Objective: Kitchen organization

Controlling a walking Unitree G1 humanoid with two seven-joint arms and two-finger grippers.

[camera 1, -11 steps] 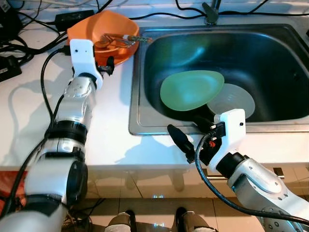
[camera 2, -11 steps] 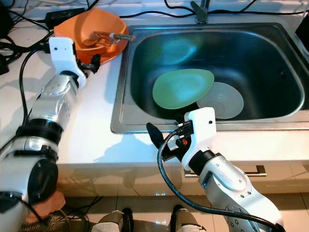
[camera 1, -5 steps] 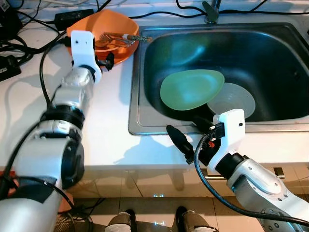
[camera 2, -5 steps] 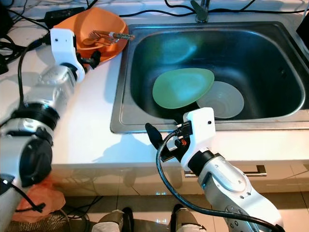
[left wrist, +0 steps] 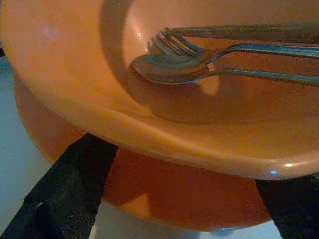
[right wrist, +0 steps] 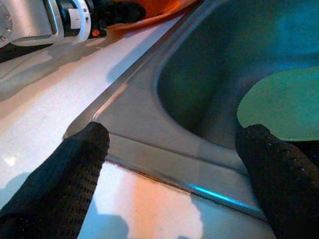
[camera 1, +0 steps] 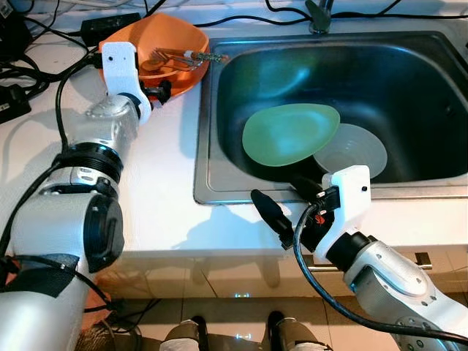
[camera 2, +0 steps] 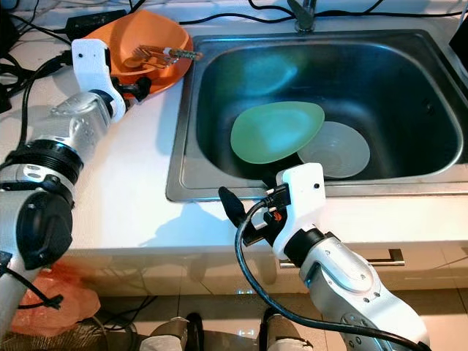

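An orange bowl (camera 1: 164, 33) sits on the white counter (camera 1: 157, 175) at the sink's far left corner. A fork and a spoon (left wrist: 174, 67) lie in it. My left gripper (camera 1: 159, 89) is at the bowl's near side, open, with its fingers (left wrist: 75, 189) spread wide below the rim. Inside the steel sink (camera 1: 206, 146), a green plate (camera 1: 289, 135) rests partly over a pale translucent plate (camera 1: 358, 153). My right gripper (camera 1: 287, 201) hovers open over the sink's front left corner, holding nothing.
Black cables (camera 1: 44, 55) and a power adapter (camera 1: 110, 25) lie on the counter left of and behind the bowl. The faucet base (camera 1: 319, 18) stands behind the sink. The counter's front edge runs just below my right gripper.
My left wrist has shifted a little farther back and left, closer against the orange bowl. The right arm has hardly moved.
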